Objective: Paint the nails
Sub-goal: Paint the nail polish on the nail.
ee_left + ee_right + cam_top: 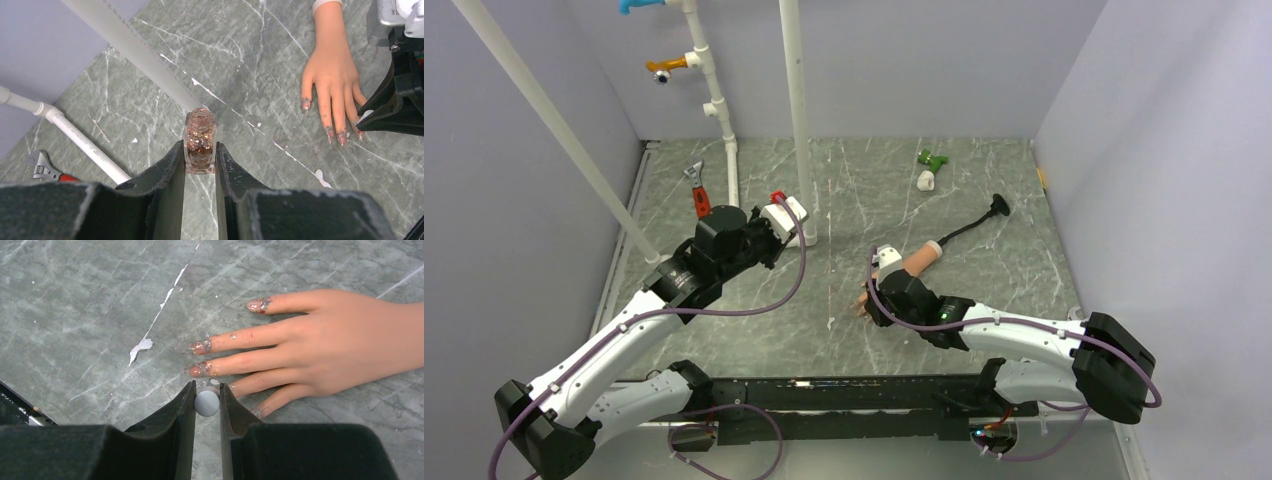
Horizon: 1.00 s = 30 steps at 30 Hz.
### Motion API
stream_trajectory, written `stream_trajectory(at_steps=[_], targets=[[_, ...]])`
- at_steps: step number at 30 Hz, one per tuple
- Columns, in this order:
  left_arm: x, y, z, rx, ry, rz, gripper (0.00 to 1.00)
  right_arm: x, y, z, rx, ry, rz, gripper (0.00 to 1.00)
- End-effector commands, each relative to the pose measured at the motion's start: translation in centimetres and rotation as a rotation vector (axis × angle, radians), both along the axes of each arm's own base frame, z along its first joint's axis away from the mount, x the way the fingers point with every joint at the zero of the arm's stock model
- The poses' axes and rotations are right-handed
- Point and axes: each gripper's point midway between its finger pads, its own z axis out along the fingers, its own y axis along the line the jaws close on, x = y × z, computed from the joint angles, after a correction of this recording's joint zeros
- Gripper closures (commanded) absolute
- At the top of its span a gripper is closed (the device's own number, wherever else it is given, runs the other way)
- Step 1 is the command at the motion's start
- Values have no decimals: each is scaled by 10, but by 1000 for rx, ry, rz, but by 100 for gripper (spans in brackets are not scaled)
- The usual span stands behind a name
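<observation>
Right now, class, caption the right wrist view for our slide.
Right hand pinches a round grey object beside the mannequin hand's glitter-smeared nails.

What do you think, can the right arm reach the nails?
Probably yes: its fingers, shut on a round white cap, sit right beside the hand's nails, and nothing lies between.

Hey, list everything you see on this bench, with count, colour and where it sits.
mannequin hand: one, peach, flat on table, right of centre
nails: four showing, glitter-smeared, on its fingertips
polish bottle: one, copper glitter, uncapped, in left claw
round cap: one, pale grey, in right claw
wrench: one, red-handled, back left
pipes: three, white, back left and centre
green piece: one, green, back right
long-handled tool: one, black, beyond the wrist
table: one, grey-green marbled
left claw: black, shut on polish bottle
right claw: black, shut on round cap
</observation>
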Motion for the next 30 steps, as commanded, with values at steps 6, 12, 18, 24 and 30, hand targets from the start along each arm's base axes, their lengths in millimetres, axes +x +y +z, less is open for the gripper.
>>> stream_trajectory(at_steps=[6,12,18,24,30], targets=[[3,0,26,-32,-61,7,100,-3,5,6,33,5,16,100],[2,0,26,-32,-62,7,100,-8,4,1,32,22,23,100],[2,0,26,-32,-61,7,100,-11,2,1,38,32,21,100],[3,-1,26,-32,-60,7,100,-11,1,8,49,28,18,100],[2,-1,26,-30,-58,5,100,-10,-1,24,78,4,10,100]])
